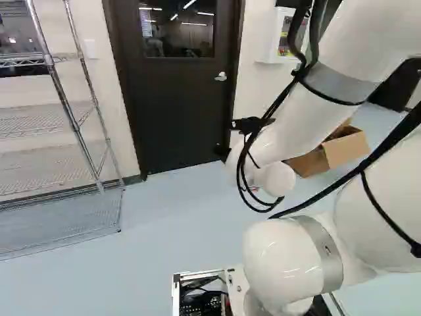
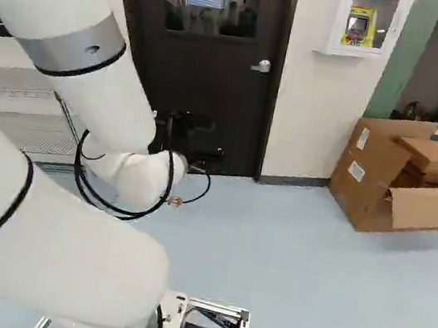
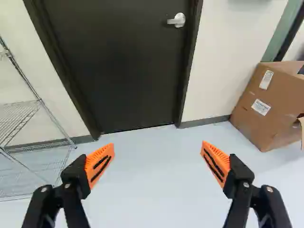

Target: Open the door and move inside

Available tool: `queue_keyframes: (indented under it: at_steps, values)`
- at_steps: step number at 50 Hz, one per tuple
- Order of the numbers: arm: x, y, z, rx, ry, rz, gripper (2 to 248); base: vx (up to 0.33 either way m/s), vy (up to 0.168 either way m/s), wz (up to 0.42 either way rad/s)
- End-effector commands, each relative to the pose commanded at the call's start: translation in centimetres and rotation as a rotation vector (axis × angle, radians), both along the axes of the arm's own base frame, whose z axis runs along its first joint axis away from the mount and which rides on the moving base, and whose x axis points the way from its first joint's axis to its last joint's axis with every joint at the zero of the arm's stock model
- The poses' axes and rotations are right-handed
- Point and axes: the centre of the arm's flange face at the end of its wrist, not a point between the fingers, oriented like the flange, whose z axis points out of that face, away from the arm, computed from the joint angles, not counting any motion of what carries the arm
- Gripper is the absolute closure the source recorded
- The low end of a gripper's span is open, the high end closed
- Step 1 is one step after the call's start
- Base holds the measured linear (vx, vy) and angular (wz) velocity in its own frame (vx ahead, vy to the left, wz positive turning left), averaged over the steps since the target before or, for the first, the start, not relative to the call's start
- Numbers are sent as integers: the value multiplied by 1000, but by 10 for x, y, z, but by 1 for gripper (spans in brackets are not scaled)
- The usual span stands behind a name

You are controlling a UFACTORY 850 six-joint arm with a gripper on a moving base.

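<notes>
**Facing a closed door (image 3: pixel 118 66), with black gripper (image 2: pixel 194 139) spread wide**

Recorded door shut in its dark frame (image 3: pixel 189 61), ahead of the gripper (image 3: pixel 158 145) in the wrist view. Found silver lever handle (image 3: pixel 176 20) near the door's edge on the cardboard box (image 2: pixel 370 168) side, ahead of the fingers and apart from them. Observed both fingers standing far apart, orange pads (image 3: pixel 100 164) turned toward each other, with hold of nothing. Noted window (image 2: pixel 208 2) in the door's upper part in both base views. Located wire shelving (image 1: pixel 59 174) at the left of the left base view, across the doorway from the box. Saw box open, with smaller box (image 2: pixel 429 155) inside, on pale blue floor (image 2: pixel 294 269). Logged white wall cabinet (image 2: pixel 368 53) between door and box, above floor level, with yellow device (image 2: pixel 357 29) inside. Traced white arm (image 2: pixel 54 246) reaching out ahead of its base toward the door.
</notes>
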Motion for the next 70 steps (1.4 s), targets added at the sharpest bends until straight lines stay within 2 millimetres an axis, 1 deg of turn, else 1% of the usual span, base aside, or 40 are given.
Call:
queue_keyframes:
  at_steps: [29, 70]
  values:
    - [0, 0, 0, 0, 0, 0, 3, 19, 0, -3]
    - [0, 0, 0, 0, 0, 0, 3, 100, 0, -16]
